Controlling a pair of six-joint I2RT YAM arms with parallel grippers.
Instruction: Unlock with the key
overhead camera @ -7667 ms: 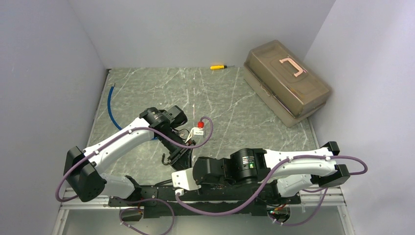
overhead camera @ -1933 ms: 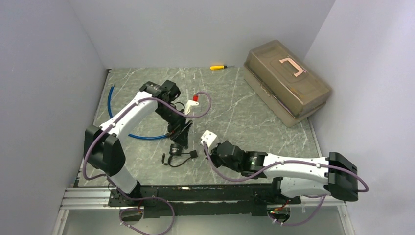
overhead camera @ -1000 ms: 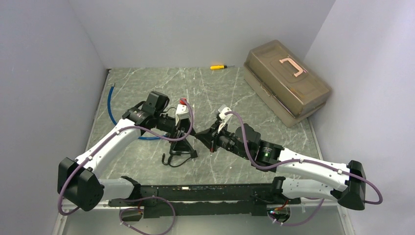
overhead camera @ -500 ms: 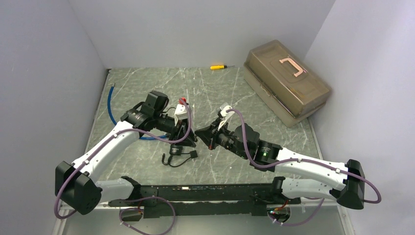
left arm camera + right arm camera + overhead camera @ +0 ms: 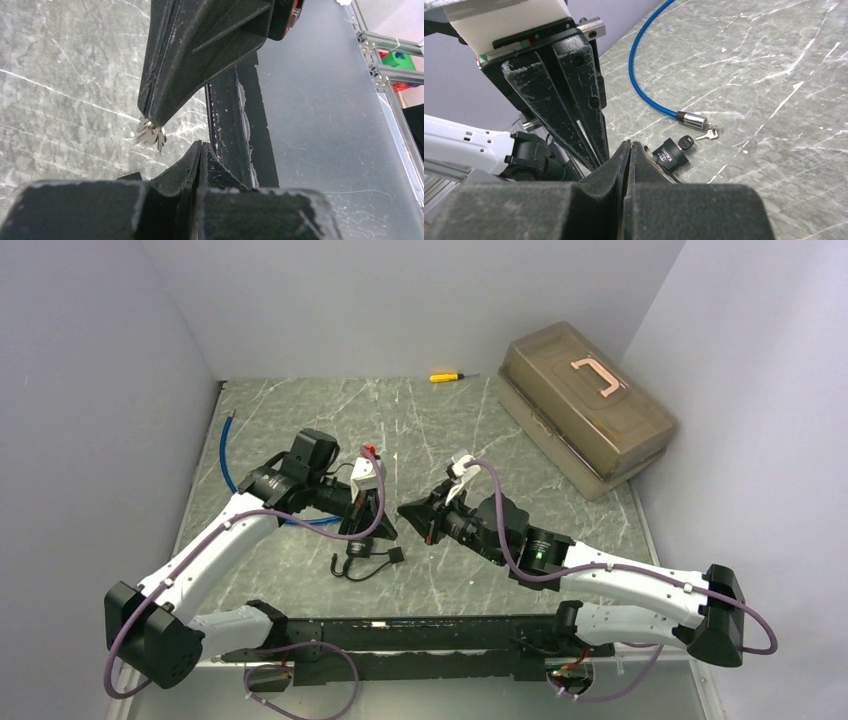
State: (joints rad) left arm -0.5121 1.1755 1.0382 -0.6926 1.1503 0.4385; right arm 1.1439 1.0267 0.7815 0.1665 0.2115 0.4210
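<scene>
Top external view: both arms fold in from the near edge toward the middle of the counter point(image 5: 450, 430). The left arm point(image 5: 230, 540) swings out to the near left. Its white link then runs away and rightward, and the wrist turns the left claw point(image 5: 380, 530) down and to the right. The right arm point(image 5: 620, 585) lies low, stretched leftward from its elbow at the near right, with the right claw point(image 5: 407, 510) pointing left. The two tips face each other, near but apart.

Both claws have their fingers pressed together. The left wrist camera shows nothing between the left fingers point(image 5: 197, 165).

Below and between the tips, the black lock point(image 5: 668, 154) lies on the counter, a black-headed key point(image 5: 686, 142) touching its end. Just beside it are small silver keys point(image 5: 710, 132), next to the metal end of the blue cable point(image 5: 644, 65). In the left wrist view other silver keys sit right at the right claw's tip. I cannot tell whether they are pinched there or lying behind it.

Farther off, a brown toolbox point(image 5: 585, 405) sits at the far right. A yellow screwdriver point(image 5: 445, 376) lies along the back wall.
</scene>
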